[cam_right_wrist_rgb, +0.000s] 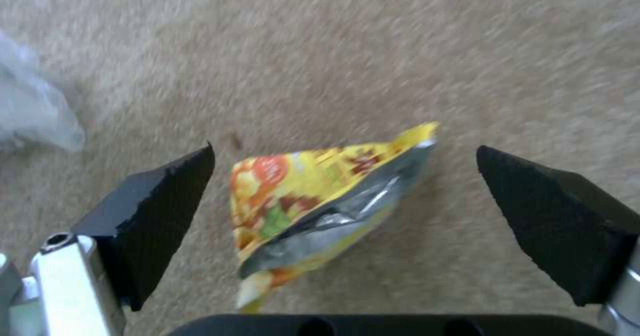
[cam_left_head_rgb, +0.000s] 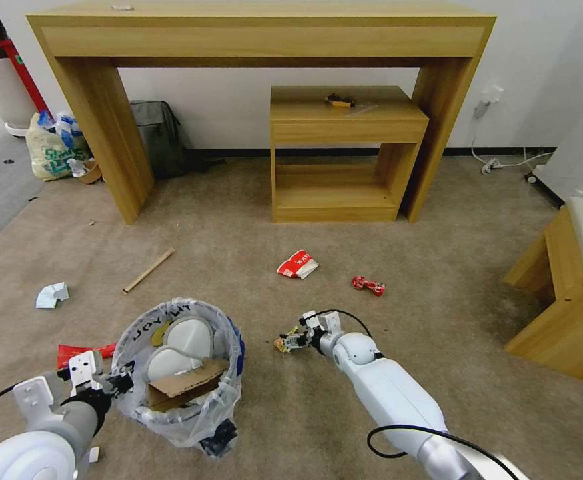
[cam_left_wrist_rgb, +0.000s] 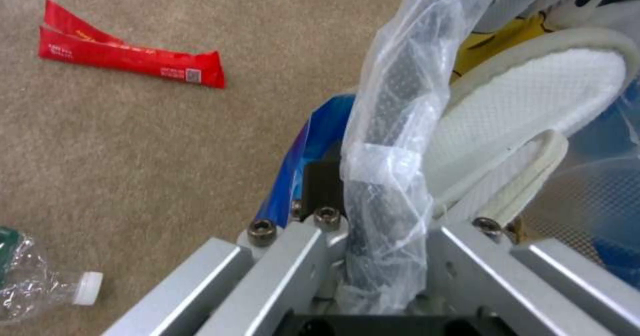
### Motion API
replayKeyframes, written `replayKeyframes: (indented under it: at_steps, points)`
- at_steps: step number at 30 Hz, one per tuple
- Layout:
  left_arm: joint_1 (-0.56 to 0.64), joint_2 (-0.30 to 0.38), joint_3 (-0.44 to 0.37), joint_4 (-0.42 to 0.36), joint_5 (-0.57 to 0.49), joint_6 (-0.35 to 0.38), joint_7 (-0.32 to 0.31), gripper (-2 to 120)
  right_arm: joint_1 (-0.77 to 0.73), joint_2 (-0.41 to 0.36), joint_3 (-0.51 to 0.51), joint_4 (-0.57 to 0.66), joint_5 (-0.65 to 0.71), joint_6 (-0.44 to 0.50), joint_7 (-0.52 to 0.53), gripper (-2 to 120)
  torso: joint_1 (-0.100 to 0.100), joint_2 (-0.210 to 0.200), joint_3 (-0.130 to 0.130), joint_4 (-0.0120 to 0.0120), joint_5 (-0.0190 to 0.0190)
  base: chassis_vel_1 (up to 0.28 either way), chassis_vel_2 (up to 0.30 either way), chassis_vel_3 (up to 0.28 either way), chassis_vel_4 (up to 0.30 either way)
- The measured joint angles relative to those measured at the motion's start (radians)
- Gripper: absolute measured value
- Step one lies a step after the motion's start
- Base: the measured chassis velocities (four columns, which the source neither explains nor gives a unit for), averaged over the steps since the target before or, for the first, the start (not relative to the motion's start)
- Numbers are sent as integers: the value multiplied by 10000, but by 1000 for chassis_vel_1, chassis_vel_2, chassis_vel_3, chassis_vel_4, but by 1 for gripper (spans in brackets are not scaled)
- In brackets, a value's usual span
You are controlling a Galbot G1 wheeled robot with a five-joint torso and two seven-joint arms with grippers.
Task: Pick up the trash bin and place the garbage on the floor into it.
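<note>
The left gripper (cam_left_head_rgb: 108,385) pinches the bin (cam_left_head_rgb: 179,373) rim, keeping it ready; beside the bin, the right gripper (cam_right_wrist_rgb: 347,196) spreads around a yellow wrapper (cam_right_wrist_rgb: 320,201) to grasp it.

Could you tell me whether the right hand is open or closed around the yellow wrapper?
Open: the right hand's black pads stand apart either side of the yellow foil wrapper, touching neither.

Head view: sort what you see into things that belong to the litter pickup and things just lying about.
Belongs to the job:
trash bin, held at its rim by the left gripper
yellow snack wrapper between the open right gripper fingers
red-white carton
red wrapper
stick
tissue

Just lying about:
tied shopping bag
grey backpack
wooden desk
</note>
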Motion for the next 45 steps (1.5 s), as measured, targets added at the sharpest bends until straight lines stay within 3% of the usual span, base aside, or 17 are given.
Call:
replayKeyframes:
  at_steps: [8,15,26,36,45]
  points:
    - [-77,63,-8,49,-58,0,-43,0,313,520,-273,-1129,-363,294,23,98,0,0,0,1,0,0,0,0,0]
    - [-62,53,41,45,-63,0,-55,0,549,888,-147,-1900,-741,709,17,71,0,-1,-1,2,0,0,0,0,0]
    - [-24,76,89,21,-35,0,-56,0,588,993,80,-2135,-1022,975,74,32,0,-1,-1,2,1,0,0,0,0]
    - [-64,147,63,48,-30,0,-47,0,188,480,328,-822,-1335,1043,326,0,0,-1,-1,1,2,0,0,0,0]
    - [-204,158,78,240,-25,0,-16,0,-243,-308,468,1163,-856,797,440,0,0,0,-1,-1,2,0,0,0,0]
